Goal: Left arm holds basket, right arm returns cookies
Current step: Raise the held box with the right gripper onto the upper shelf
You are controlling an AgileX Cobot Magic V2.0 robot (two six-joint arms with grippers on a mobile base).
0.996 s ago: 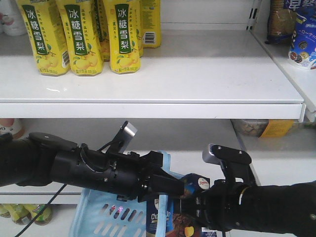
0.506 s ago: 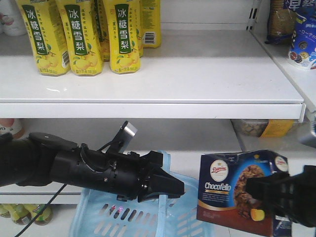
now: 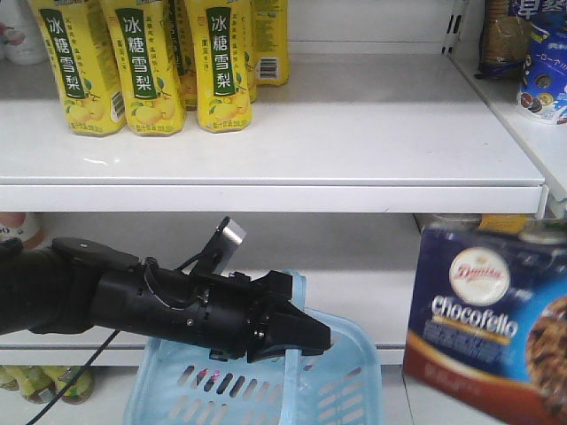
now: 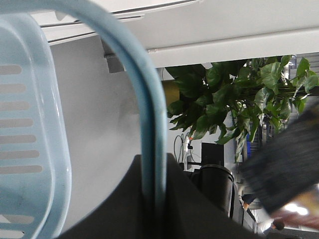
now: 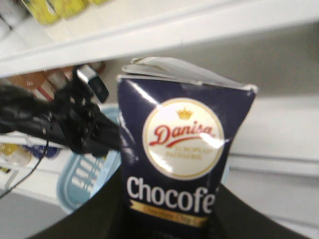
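Note:
My left arm point(image 3: 133, 301) reaches in from the left, and its gripper point(image 3: 312, 339) is shut on the blue handle point(image 3: 292, 372) of the light blue slotted basket point(image 3: 230, 394). In the left wrist view the handle point(image 4: 149, 99) runs down between the closed jaws of the gripper point(image 4: 154, 199), with the basket wall point(image 4: 30, 124) at left. The navy cookie carton point(image 3: 487, 323) hangs blurred at the lower right, out of the basket. In the right wrist view my right gripper point(image 5: 169, 221) is shut on the carton point(image 5: 182, 149). The right arm itself is hidden in the front view.
Yellow drink bottles point(image 3: 142, 62) stand at the back left of the upper white shelf point(image 3: 354, 124), whose front edge point(image 3: 266, 197) runs above the arms. Snack packages point(image 3: 536, 66) sit at the upper right. A potted plant point(image 4: 224, 99) shows behind.
The right gripper has lifted the cookie carton out of the basket and carried it right and closer to the camera. The left arm and basket have not moved.

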